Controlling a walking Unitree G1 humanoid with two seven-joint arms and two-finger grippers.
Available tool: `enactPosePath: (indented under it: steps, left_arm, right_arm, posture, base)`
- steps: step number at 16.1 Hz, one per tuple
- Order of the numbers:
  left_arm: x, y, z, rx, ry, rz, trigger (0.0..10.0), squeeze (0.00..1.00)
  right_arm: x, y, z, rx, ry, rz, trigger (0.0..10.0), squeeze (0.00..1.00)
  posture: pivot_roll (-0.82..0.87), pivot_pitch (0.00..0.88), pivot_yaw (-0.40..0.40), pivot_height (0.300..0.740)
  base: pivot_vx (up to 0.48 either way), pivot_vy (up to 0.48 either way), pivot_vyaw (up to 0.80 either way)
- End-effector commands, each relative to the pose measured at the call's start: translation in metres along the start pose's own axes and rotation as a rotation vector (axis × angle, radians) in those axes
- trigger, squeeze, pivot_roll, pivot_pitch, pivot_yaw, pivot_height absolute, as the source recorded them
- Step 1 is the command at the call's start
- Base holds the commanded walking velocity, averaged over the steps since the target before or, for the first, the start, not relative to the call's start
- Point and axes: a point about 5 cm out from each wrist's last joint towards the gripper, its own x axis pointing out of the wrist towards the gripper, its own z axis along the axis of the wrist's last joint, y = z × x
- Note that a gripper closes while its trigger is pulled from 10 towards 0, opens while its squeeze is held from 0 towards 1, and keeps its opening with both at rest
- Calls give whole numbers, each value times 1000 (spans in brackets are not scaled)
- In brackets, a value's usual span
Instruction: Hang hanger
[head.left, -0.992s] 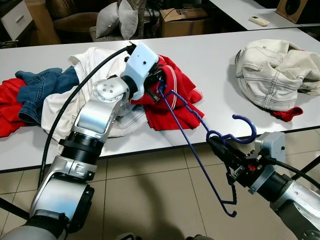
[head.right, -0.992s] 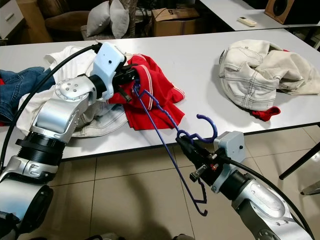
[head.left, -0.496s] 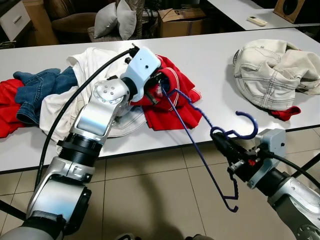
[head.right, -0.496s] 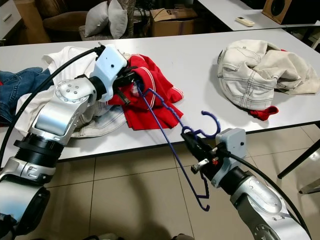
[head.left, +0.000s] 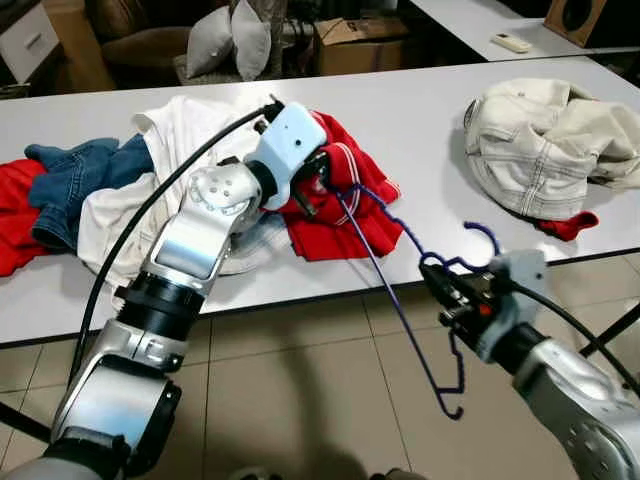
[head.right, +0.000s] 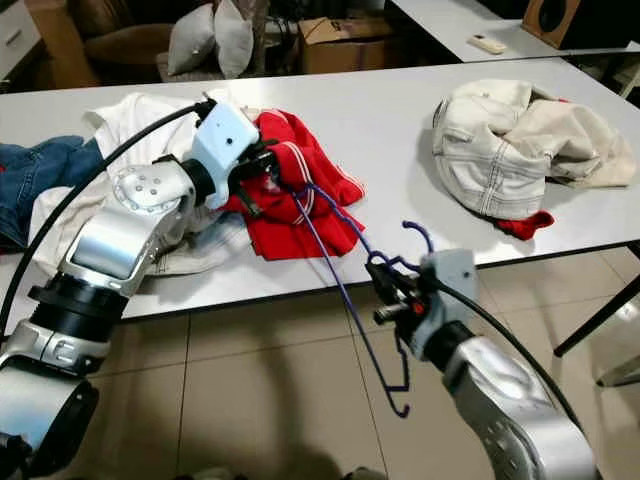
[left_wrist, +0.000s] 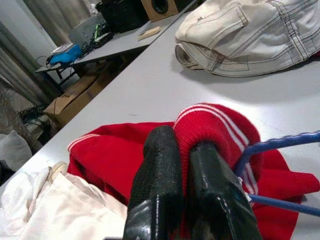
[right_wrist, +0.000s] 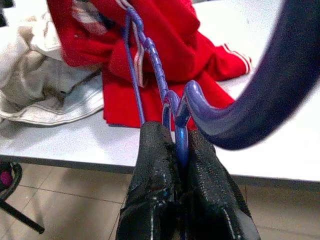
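Note:
A blue plastic hanger (head.left: 395, 262) slants from the table down over the floor. My right gripper (head.left: 447, 291) is shut on its neck just under the hook (right_wrist: 260, 95), off the table's front edge. One hanger end reaches into a red garment with white stripes (head.left: 345, 190) lying on the white table (head.left: 430, 140). My left gripper (head.left: 318, 172) is shut on that red garment's collar (left_wrist: 215, 130), right beside the hanger's end (left_wrist: 280, 145).
A cream jacket (head.left: 550, 140) lies at the table's right over a scrap of red cloth. White clothes (head.left: 190, 130), blue jeans (head.left: 75, 180) and another red item lie at the left. Tiled floor (head.left: 300, 400) is below; a cardboard box (head.left: 365, 40) and cushions stand behind.
My right gripper has turned the hanger so its hook and lower end swung a little left and toward the table. The left gripper stays on the red garment.

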Motion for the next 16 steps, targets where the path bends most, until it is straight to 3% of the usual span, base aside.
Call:
enactPosePath:
  steps: [1, 3, 5, 6, 10, 11, 12, 14, 15, 16]
  left_arm:
    - [0, -6, 9, 24, -29, -35, 392, 0]
    - [1, -13, 8, 16, -28, -56, 1412, 0]
    - [2, -17, 5, 10, -17, -52, 1137, 0]
    - [2, -14, 4, 10, -13, -31, 0, 0]
    - [-9, 24, 7, 39, -11, 112, 0, 0]
    - [-9, 24, 7, 39, -11, 112, 0, 0]
    - [-23, 59, 26, 19, -72, 207, 0, 0]
    - [-35, 81, 47, -23, -152, 255, 0, 0]
    - [-32, 75, 48, -52, -165, 220, 78, 0]
    - [-24, 60, 45, -96, -167, 149, 235, 0]
  right_arm:
    - [8, -4, -3, 40, 31, -66, 10000, 0]
    - [17, 1, 1, 64, 25, -44, 10000, 0]
    - [18, 6, 6, 55, 10, -2, 10000, 0]
    - [16, 5, 12, 28, -32, -9, 10000, 0]
    - [-7, -17, 55, -71, -231, -64, 10000, 0]
    - [-7, -17, 55, -71, -231, -64, 10000, 0]
    - [-29, -38, 81, -160, -293, -122, 10000, 0]
    - [-46, -51, 97, -236, -313, -160, 10000, 0]
    - [-45, -50, 89, -239, -284, -150, 10000, 0]
    - [-42, -44, 74, -226, -225, -102, 10000, 0]
  posture:
    - [-77, 0, 18, 740]
    - [-78, 0, 19, 740]
    - [-78, 0, 19, 740]
    - [-80, 0, 19, 740]
    - [-86, 0, 26, 740]
    - [-86, 0, 26, 740]
    - [-89, 0, 34, 740]
    - [-91, 0, 38, 740]
    - [-87, 0, 38, 740]
    - [-86, 0, 38, 740]
  base:
    - [0, 0, 0]
    - [0, 0, 0]
    - [0, 0, 0]
    - [0, 0, 0]
    - [0, 0, 0]
    - [0, 0, 0]
    - [0, 0, 0]
    - [0, 0, 0]
    - [0, 0, 0]
    - [0, 0, 0]
